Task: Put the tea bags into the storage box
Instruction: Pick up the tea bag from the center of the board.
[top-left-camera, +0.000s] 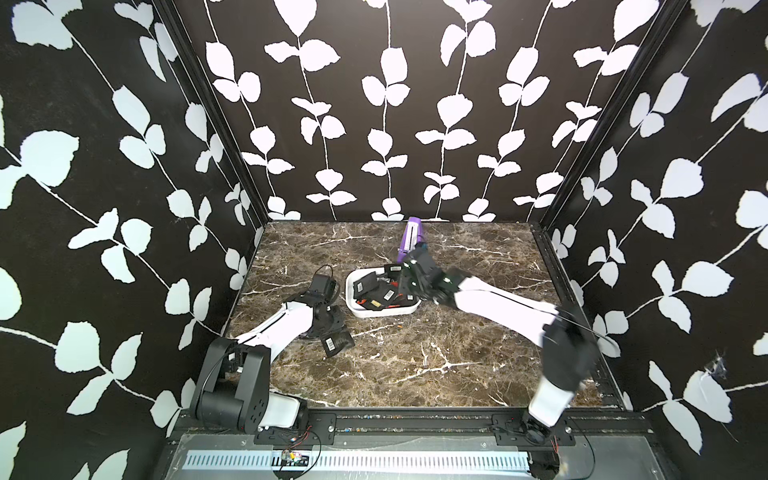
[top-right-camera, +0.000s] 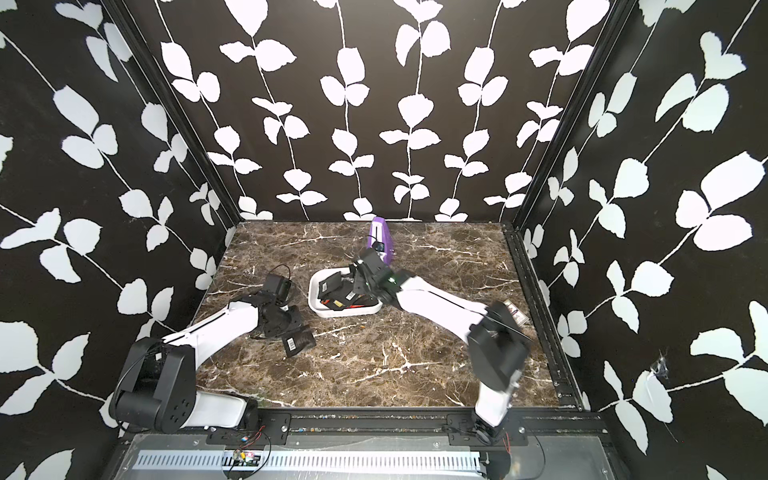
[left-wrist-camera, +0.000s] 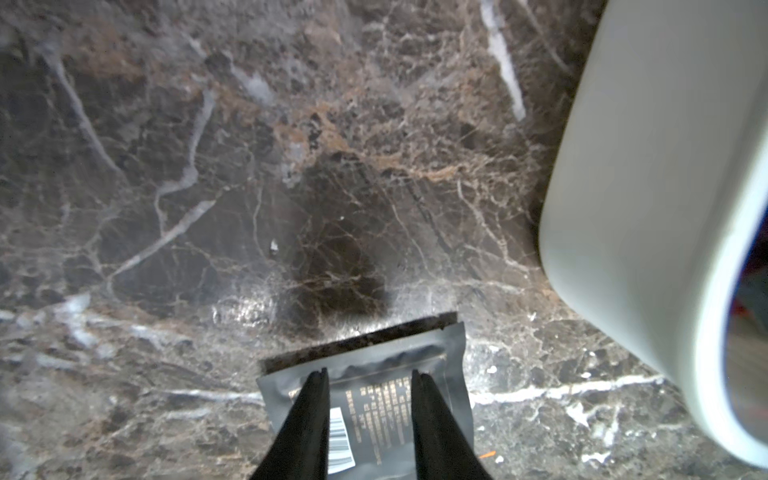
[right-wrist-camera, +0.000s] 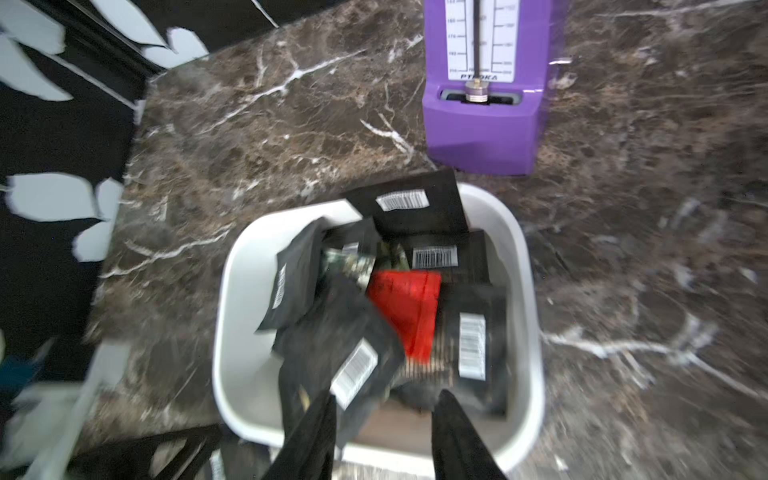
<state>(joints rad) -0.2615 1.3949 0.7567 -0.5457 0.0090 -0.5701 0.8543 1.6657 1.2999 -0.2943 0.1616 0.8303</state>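
The storage box (top-left-camera: 351, 305) is a white tub at mid-table, in both top views (top-right-camera: 316, 303). It holds several tea bags (right-wrist-camera: 471, 345), mostly black with barcodes, and one red (right-wrist-camera: 405, 307). One black sachet (right-wrist-camera: 415, 203) leans over its far rim. My right gripper (right-wrist-camera: 388, 397) hangs open over the box's near end. A blurred black sachet (right-wrist-camera: 353, 365) lies loose just off one finger. My left gripper (left-wrist-camera: 370, 374) is left of the box (left-wrist-camera: 648, 187), its fingers open over a black tea bag (left-wrist-camera: 374, 415) whose far edge casts a shadow. This bag shows in a top view (top-left-camera: 337, 344).
A long purple box (top-left-camera: 411, 239) with a white strip lies just behind the tub, close to my right wrist. A small printed card pack (top-right-camera: 515, 318) sits at the table's right edge behind my right arm. Patterned walls close in three sides.
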